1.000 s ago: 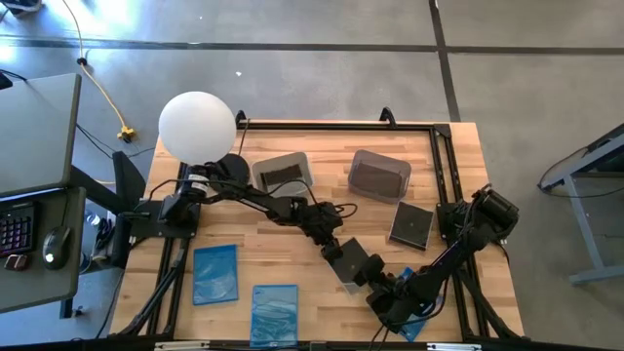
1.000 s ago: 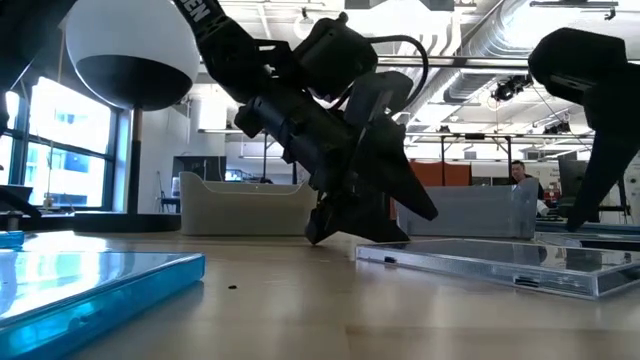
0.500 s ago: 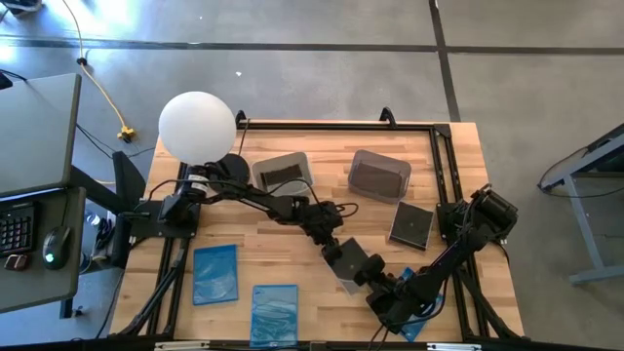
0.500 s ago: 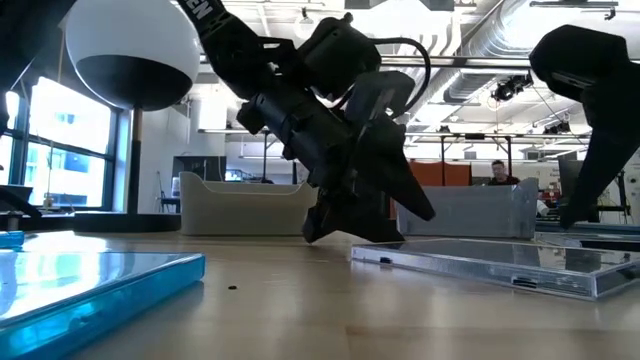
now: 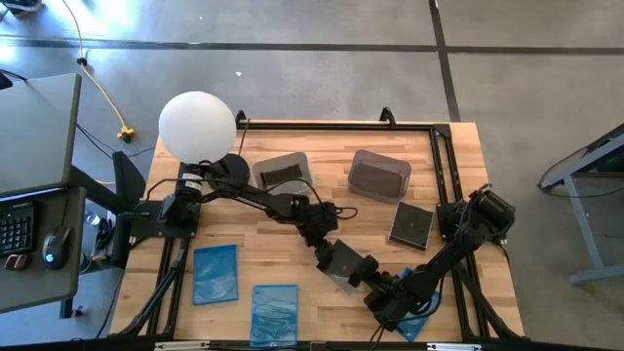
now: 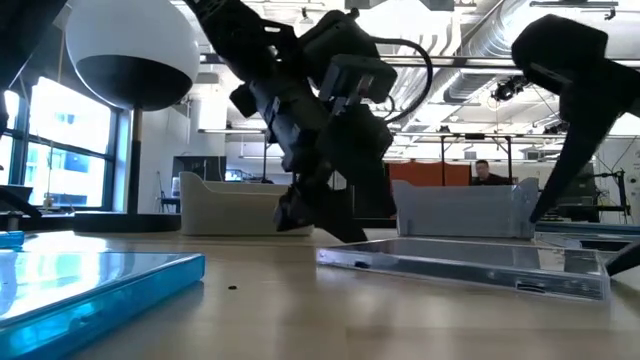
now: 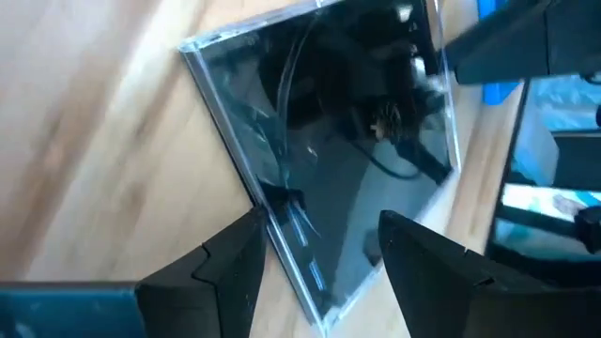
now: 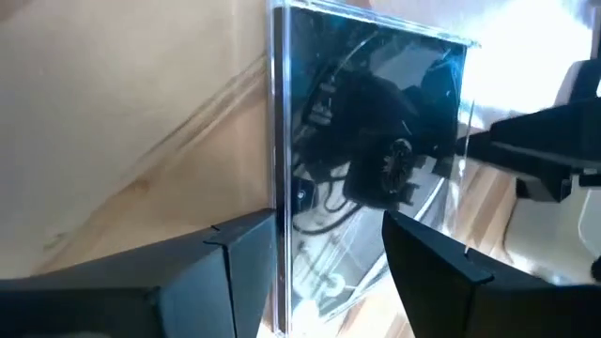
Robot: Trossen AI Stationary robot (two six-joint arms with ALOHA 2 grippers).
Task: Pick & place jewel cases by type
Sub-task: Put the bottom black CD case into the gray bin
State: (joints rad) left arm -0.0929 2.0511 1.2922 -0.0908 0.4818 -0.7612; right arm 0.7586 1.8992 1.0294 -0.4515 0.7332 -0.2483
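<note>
Grippers of both arms are meeting at one black jewel case point(image 5: 343, 263) near the front middle of the wooden table point(image 5: 458, 166). The left gripper point(image 5: 330, 255) is reaching in from the left side, and in its wrist view its two dark fingers point(image 7: 216, 272) are standing apart, one on each side of the case's edge point(image 7: 319, 188). The right gripper point(image 5: 380, 290) is coming from the right front, and its fingers point(image 8: 225, 263) are also standing apart around the opposite edge of the same case point(image 8: 366, 188). I cannot tell if either pair is pressing on the plastic. In the low view this case point(image 6: 470, 265) is lying flat on the table, with the left gripper point(image 6: 315, 215) coming down at its far left corner.

A second black jewel case point(image 5: 410, 224) is lying farther back on the right, just in front of the right tub point(image 5: 378, 176). The left tub point(image 5: 283, 172) is sitting near the back middle. Two blue jewel cases are lying at the front left: one point(image 5: 215, 274) near the left rail and another point(image 5: 274, 314) at the front edge. A third blue case point(image 5: 414, 322) is showing partly under the right arm. A white globe point(image 5: 197, 125) is standing over the back left corner.
</note>
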